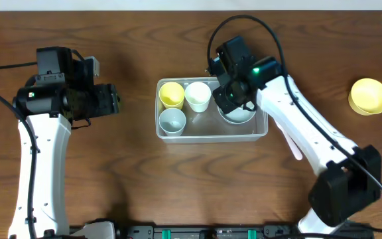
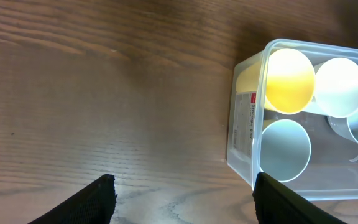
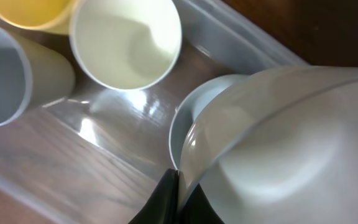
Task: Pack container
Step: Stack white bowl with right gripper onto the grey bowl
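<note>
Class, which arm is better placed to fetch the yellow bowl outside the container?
Right: the yellow bowl lies right of the container, while the left hand hovers left of it.

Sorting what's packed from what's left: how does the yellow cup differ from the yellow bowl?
The yellow cup stands inside the container, at its left end beside a white cup; the yellow bowl sits alone on the table, far to the right. The cup is narrower, the bowl wider. Both are yellow.

- Table [image 1: 131,172]: dark wood-grain top.
- Clear plastic container [image 1: 204,135] sits at ctr, flat on table.
- Yellow bowl [image 1: 369,96] far R, well apart from container.
</note>
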Robot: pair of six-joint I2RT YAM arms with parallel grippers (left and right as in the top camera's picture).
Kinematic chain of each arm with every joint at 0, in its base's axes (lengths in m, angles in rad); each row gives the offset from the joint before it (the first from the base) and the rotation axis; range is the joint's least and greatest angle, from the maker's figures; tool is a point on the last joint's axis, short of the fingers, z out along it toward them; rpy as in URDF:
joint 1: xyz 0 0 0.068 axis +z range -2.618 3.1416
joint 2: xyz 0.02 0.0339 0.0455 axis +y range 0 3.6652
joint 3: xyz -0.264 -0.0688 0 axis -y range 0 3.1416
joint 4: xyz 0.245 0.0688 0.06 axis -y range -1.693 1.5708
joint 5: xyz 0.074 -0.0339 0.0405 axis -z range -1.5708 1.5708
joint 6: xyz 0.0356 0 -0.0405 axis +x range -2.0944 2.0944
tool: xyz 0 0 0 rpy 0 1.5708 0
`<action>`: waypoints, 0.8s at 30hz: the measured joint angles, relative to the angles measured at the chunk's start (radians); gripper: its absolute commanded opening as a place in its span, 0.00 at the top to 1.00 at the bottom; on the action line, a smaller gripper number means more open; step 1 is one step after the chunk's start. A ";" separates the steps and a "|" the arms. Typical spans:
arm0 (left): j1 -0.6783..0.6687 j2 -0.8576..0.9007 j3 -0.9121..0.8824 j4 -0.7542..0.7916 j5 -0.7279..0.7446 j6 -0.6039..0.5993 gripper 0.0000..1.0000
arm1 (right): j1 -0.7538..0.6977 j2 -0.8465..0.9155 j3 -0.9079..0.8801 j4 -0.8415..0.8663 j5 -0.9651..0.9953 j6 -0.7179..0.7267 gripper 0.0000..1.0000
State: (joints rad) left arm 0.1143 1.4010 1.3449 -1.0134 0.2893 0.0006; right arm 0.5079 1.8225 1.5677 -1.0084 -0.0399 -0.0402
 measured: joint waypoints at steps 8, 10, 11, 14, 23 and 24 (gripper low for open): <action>0.000 0.000 0.000 0.000 0.000 0.000 0.28 | -0.001 0.029 -0.001 -0.001 0.016 0.003 0.31; 0.000 0.000 0.000 0.000 0.000 0.000 0.28 | -0.001 0.029 -0.001 -0.002 0.019 0.003 0.30; 0.000 0.000 0.000 -0.001 0.000 0.000 0.28 | -0.001 0.029 -0.001 -0.001 0.021 0.002 0.30; 0.000 0.000 0.000 -0.002 0.000 0.000 0.28 | -0.001 0.029 -0.001 -0.001 0.023 0.002 0.32; 0.000 0.000 0.000 -0.002 0.000 0.000 0.28 | -0.011 0.029 0.007 -0.008 0.113 0.063 0.23; 0.000 0.000 0.000 -0.002 0.000 0.000 0.28 | -0.021 0.027 0.016 -0.016 0.129 0.077 0.22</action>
State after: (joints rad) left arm 0.1143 1.4010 1.3449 -1.0149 0.2897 0.0006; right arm 0.4870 1.8500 1.5833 -1.0241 0.0891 0.0364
